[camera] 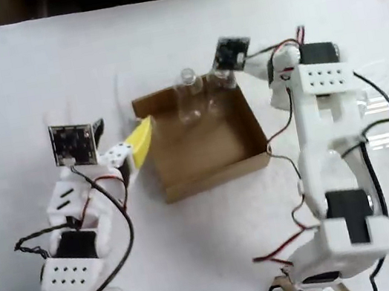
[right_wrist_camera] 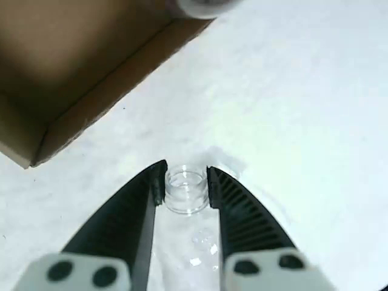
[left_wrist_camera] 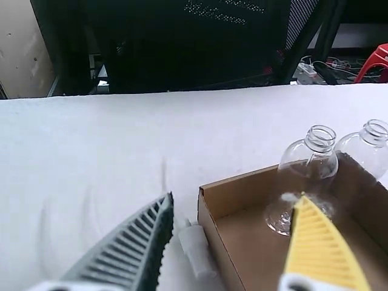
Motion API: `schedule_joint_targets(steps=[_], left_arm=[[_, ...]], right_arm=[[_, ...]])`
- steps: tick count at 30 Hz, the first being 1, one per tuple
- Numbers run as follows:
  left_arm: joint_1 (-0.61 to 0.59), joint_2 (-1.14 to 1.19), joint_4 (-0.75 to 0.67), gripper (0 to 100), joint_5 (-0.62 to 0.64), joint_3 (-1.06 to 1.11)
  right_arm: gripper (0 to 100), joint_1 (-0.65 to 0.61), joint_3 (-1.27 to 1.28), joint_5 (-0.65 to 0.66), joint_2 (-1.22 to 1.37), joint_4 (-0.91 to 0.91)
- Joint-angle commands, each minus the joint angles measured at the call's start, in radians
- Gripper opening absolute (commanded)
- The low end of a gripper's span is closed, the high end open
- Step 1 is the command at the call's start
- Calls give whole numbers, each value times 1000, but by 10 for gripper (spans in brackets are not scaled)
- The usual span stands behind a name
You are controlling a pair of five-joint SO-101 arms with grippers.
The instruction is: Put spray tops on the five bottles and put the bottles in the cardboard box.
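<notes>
Clear bottle (right_wrist_camera: pixel 187 193), faint, in right tool (right_wrist_camera: pixel 185 176)

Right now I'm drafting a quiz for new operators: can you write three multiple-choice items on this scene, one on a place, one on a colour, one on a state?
1. The free bottle stands: A in the cardboard box; B on a shelf; C on a chair.
2. The left gripper's finger nearer the box is: A red; B yellow; C blue.
3. The right gripper is: A open, empty; B shut on a spray top; C shut on the second bottle's neck.
Key: 1 A, its base sits on the box floor; 2 B, plain in the left wrist view; 3 C, black fingers clamp the clear neck.
</notes>
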Motion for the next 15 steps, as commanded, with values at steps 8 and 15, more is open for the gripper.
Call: schedule_joint_targets(steps=[8,15], left_arm=[[-5,-27,-23,294,-11,-8],[-8,-31,-23,293,-11,-8]], right_arm=[[15,-220,-29,-454,-320,71],[18,-381,-28,-856,-484,21]])
